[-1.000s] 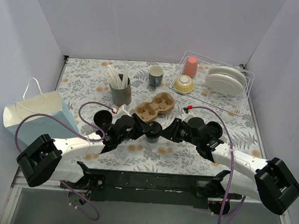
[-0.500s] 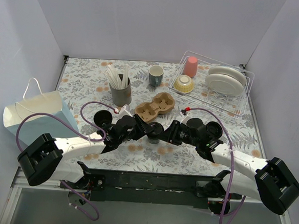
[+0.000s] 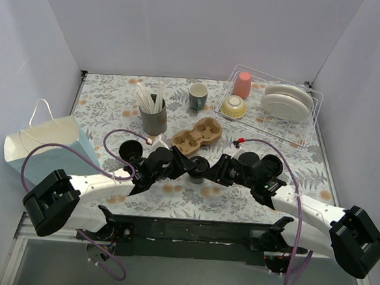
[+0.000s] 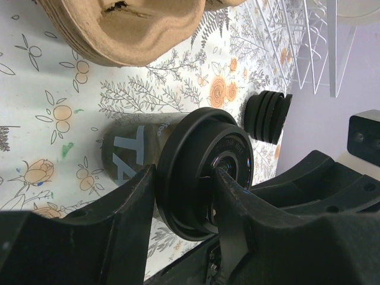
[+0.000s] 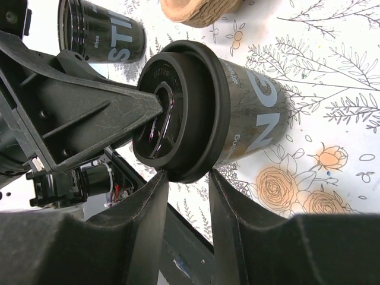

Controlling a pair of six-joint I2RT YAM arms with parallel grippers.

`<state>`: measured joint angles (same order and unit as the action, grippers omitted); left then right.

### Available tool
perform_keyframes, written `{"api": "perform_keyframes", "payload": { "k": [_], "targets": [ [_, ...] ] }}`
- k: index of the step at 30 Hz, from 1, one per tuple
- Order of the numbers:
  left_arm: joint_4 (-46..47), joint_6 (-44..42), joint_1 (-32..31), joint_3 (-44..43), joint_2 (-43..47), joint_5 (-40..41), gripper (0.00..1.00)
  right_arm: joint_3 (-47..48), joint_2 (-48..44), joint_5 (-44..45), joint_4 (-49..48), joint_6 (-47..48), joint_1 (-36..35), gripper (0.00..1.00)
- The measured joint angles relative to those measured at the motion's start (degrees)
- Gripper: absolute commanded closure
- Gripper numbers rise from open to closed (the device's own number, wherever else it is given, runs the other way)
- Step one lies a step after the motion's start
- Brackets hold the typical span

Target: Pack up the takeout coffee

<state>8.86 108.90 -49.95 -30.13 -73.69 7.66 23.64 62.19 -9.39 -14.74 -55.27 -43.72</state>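
A black takeout coffee cup [image 3: 197, 164] with a black lid stands on the floral table between my two grippers, just in front of the brown cardboard cup carrier [image 3: 197, 135]. My left gripper [image 3: 185, 165] is shut on its lid [image 4: 205, 172], one finger on the lid's top and the other against its rim. My right gripper [image 5: 185, 178] reaches, part open, for the lower rim of the same lid [image 5: 178, 119] from the other side. A second black cup [image 5: 101, 29] stands open without a lid to the left of it. A stack of black lids [image 4: 268, 108] lies nearby.
A grey cup of white straws [image 3: 152, 117] and a grey-green mug [image 3: 197, 96] stand behind the carrier. A white wire dish rack [image 3: 308, 125] with bowl, plates and pink cup is at the back right. A pale blue paper bag [image 3: 43, 146] stands at the left.
The right arm has moved only a little, its gripper opening slightly. The left gripper stays on the lid and the cup has barely shifted.
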Motion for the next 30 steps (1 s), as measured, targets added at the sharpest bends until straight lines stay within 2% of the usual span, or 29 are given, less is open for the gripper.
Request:
{"api": "perform_keyframes", "payload": {
  "k": [18, 30],
  "targets": [
    [-0.07, 0.35, -0.5, -0.04, -0.02, -1.33, 0.61, -1.36, -4.44, 3.06, 2.25, -0.31, -0.28, 0.58],
    [-0.02, 0.52, -0.5, 0.02, -0.02, -1.79, 0.61, -3.87, -5.77, 4.96, 0.35, -2.97, -0.28, 0.69]
  ]
}}
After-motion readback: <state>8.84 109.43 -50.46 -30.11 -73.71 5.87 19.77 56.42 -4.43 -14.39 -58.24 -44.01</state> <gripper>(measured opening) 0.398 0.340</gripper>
